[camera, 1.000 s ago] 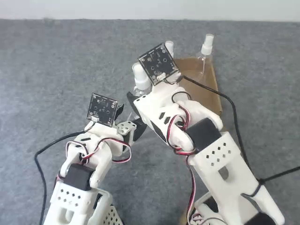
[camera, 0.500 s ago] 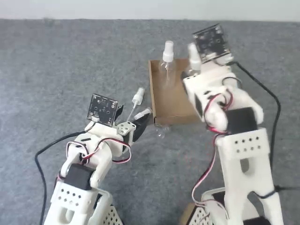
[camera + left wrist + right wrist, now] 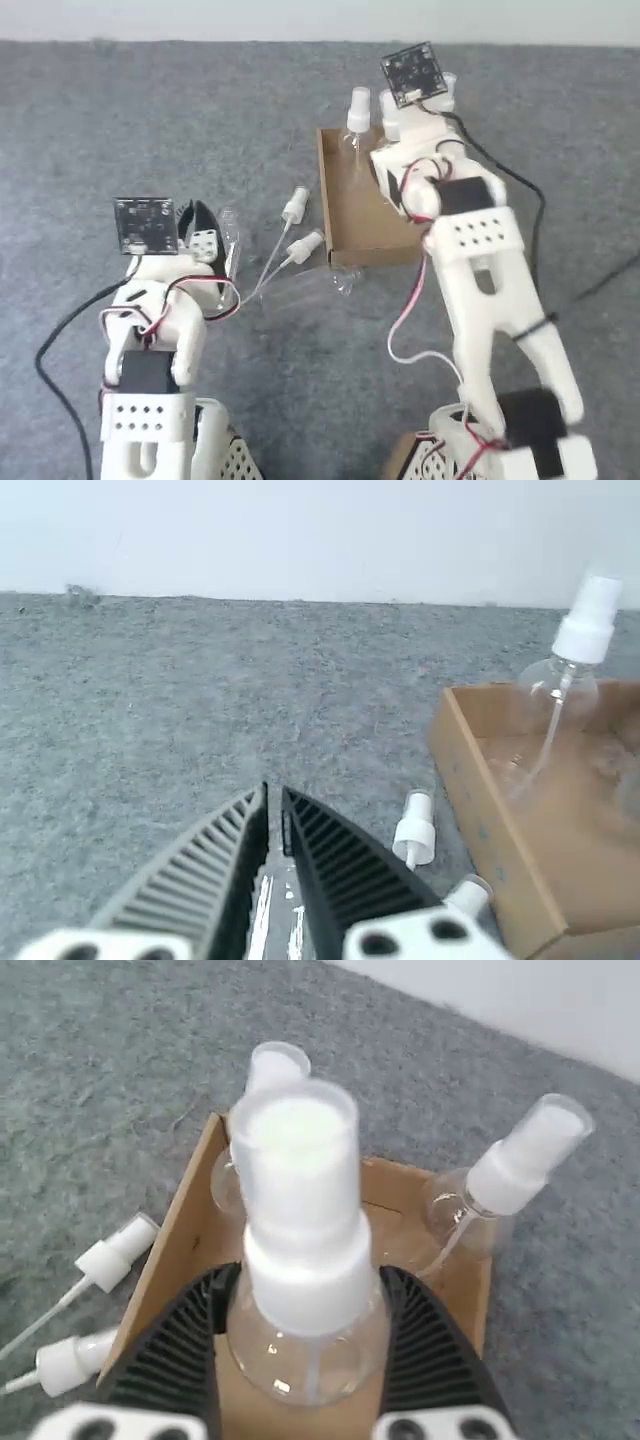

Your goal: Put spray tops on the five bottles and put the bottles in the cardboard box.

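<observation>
A: Status, biggest first?
B: Cardboard box point(image 3: 345, 215) on grey carpet point(image 3: 150, 120), open-topped, under the right arm point(image 3: 470, 250). Right gripper point(image 3: 305, 1278) clamped around the belly of the held bottle point(image 3: 300, 1360); already capped, upright, over the box interior. Left gripper point(image 3: 275, 798) well apart near another clear bottle on the carpet, closed to a sliver, gripping nothing.
A: Rest of the stock?
B: Corner bottle point(image 3: 520, 1175) and rear bottle point(image 3: 272, 1068) standing capped at the box's far end. Loose bottle point(image 3: 318, 283) lying just outside the near wall, apparently uncapped. First spray top point(image 3: 295, 204) and second spray top point(image 3: 307, 243) near it, between box and left arm point(image 3: 160, 320).
A: Doing this step well?
B: Judgement call: lower straight down onto bare box floor, clear of both neighbours and the side wall. Keep vertical. Release only after seating the base. Open wide, then lift straight up to avoid snagging the spray head.
A: Blind spots?
B: Base contact with box floor: cannot tell, masked by jaws in the right wrist view and by the arm from above. Loose bottle transparent, outline barely readable, neck state a guess. Near end of box cut off in the left wrist view.
</observation>
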